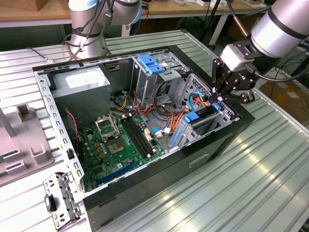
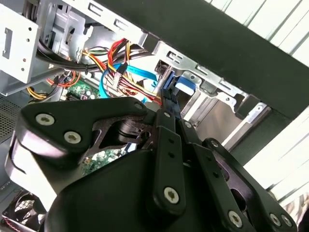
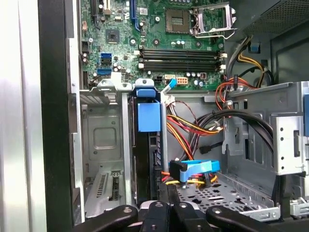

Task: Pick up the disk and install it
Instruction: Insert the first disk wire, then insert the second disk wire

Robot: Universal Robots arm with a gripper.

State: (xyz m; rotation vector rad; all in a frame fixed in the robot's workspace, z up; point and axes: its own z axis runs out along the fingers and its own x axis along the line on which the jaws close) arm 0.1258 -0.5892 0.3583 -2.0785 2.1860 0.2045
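The disk [image 1: 202,116] stands on edge in the drive cage [image 1: 219,118] at the exterior view's right end of the open computer case, its blue carrier rail on top. My gripper [image 1: 217,100] is at its upper end, fingers drawn together on it. In the first wrist view the disk [image 3: 145,159] is a dark narrow edge with a blue tab, running up the picture in a bay slot from my gripper [image 3: 161,205]. In the second wrist view the black fingers [image 2: 166,104] reach to the blue rail of the disk [image 2: 182,87].
The case holds a green motherboard [image 1: 120,145], a grey power-supply box [image 1: 87,82], a light-blue bracket [image 1: 150,63] on the upper cage and loose coloured cables [image 1: 169,116] beside the bay. A second arm's base [image 1: 91,29] stands behind. A metal bracket [image 1: 60,200] lies on the table.
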